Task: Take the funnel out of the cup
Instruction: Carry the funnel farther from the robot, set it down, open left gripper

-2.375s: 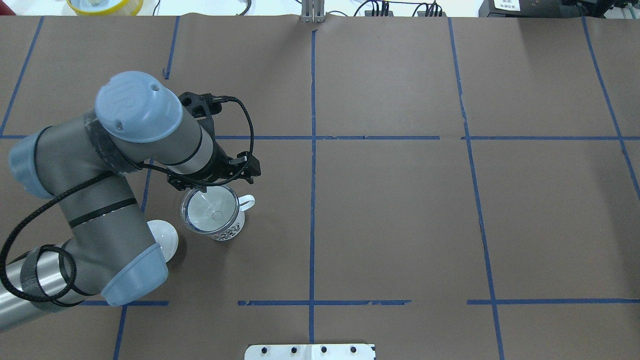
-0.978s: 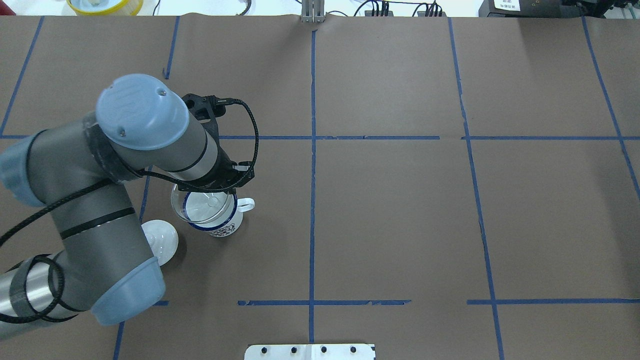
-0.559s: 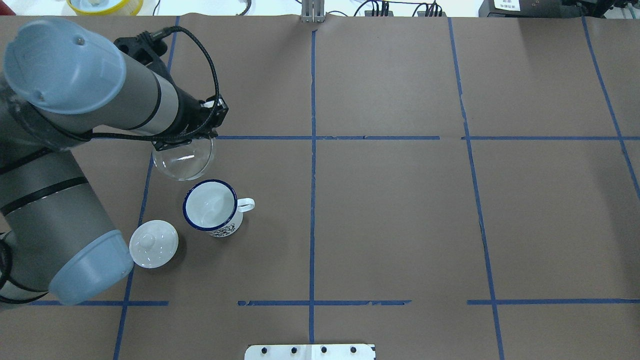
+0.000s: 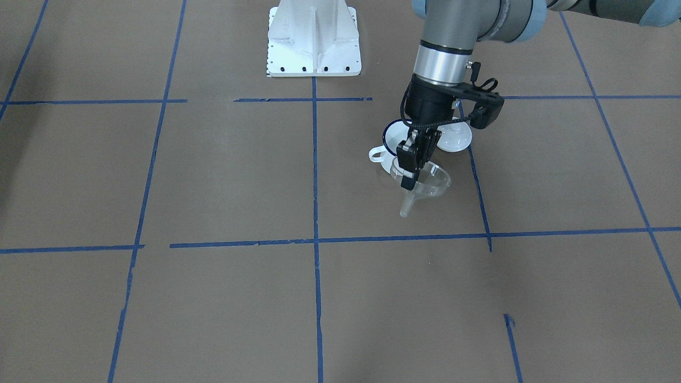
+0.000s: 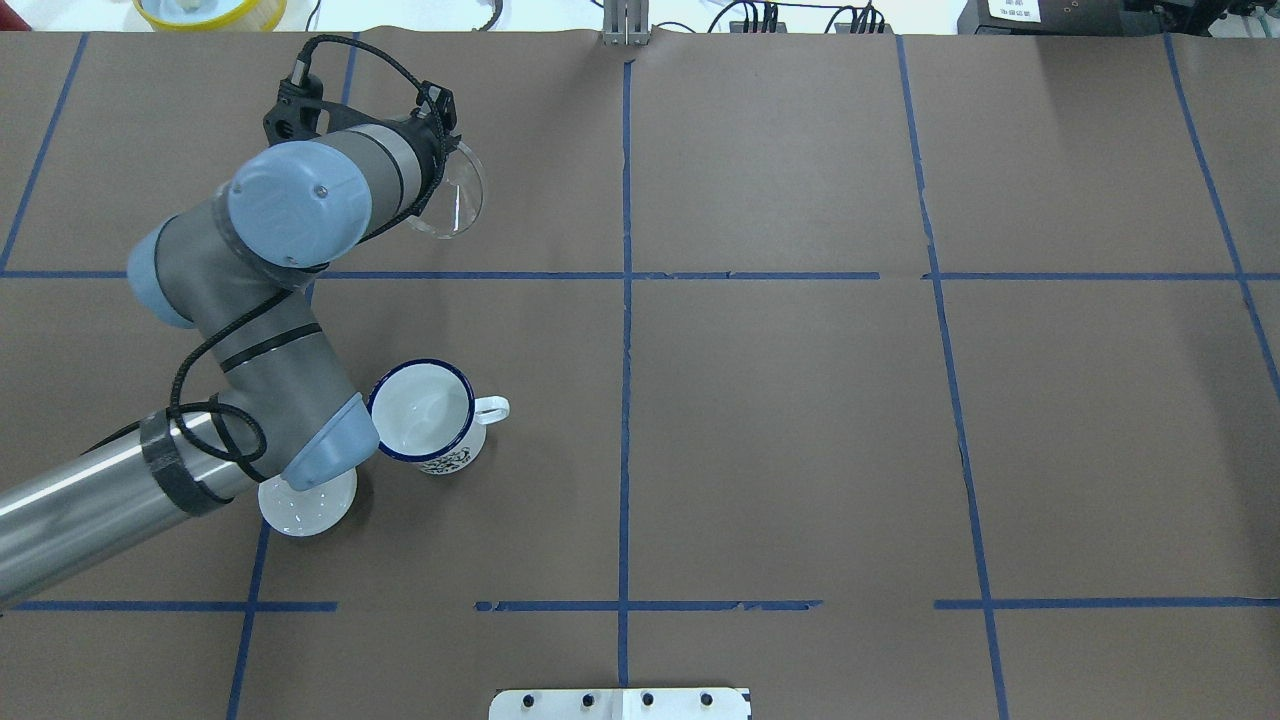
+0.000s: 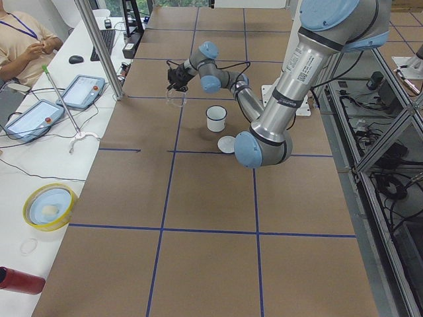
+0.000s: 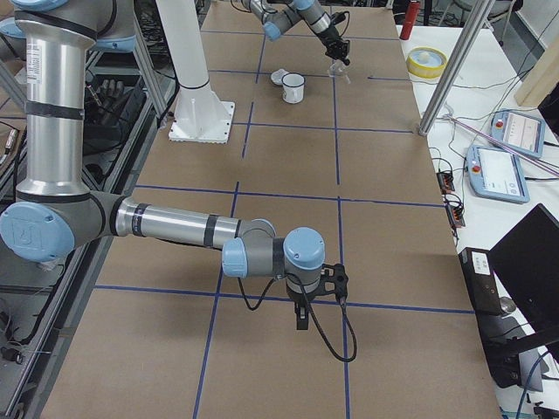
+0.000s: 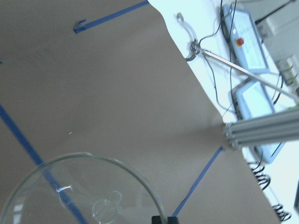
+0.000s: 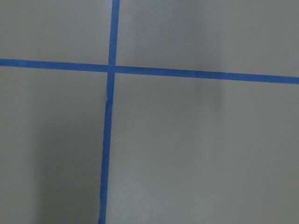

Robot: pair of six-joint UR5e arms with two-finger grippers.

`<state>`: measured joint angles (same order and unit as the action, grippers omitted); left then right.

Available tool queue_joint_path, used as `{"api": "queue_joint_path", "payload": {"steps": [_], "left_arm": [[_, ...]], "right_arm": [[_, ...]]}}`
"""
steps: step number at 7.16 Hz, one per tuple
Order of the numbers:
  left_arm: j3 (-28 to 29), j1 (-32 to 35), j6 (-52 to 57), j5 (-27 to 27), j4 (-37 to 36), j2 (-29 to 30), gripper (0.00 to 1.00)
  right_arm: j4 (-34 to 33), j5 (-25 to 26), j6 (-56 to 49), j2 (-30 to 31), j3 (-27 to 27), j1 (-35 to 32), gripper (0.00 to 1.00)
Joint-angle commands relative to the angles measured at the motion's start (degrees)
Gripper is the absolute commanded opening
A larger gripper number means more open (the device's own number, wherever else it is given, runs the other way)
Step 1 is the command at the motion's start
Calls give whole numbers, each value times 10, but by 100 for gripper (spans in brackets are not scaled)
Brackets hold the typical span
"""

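My left gripper (image 4: 410,178) is shut on the rim of the clear funnel (image 4: 428,183) and holds it tilted above the table, stem (image 4: 405,206) pointing down. In the overhead view the funnel (image 5: 458,195) is well beyond the cup (image 5: 420,410). The cup is a white mug with a blue rim, and it stands upright and empty. In the left wrist view the funnel's bowl (image 8: 79,191) fills the lower left. My right gripper (image 7: 301,316) points down at bare table far from the cup; I cannot tell whether it is open or shut.
A white knobbed lid (image 5: 300,508) lies beside the cup, partly under my left elbow. The white base plate (image 5: 620,703) is at the near edge. A yellow-rimmed bowl (image 5: 210,10), tablets (image 6: 82,89) and a metal post (image 6: 99,46) stand beyond the table's far edge.
The funnel sat in the cup with my left gripper at its rim. It has been lifted out and carried a little way toward the far side of the table. The cup has stayed in place.
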<state>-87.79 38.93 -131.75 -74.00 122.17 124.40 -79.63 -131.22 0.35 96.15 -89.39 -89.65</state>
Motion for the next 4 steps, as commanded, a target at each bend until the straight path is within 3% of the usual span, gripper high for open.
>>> {"api": "queue_joint_path", "payload": {"steps": [1, 3, 4], "left_arm": [[119, -2, -33, 64, 94, 21, 0], [144, -4, -32, 66, 97, 20, 3], [144, -4, -24, 64, 96, 20, 58]], "right_arm": [[0, 0, 0, 0, 0, 0, 100], [0, 0, 0, 0, 0, 0, 100], [0, 0, 0, 0, 0, 0, 100]]}}
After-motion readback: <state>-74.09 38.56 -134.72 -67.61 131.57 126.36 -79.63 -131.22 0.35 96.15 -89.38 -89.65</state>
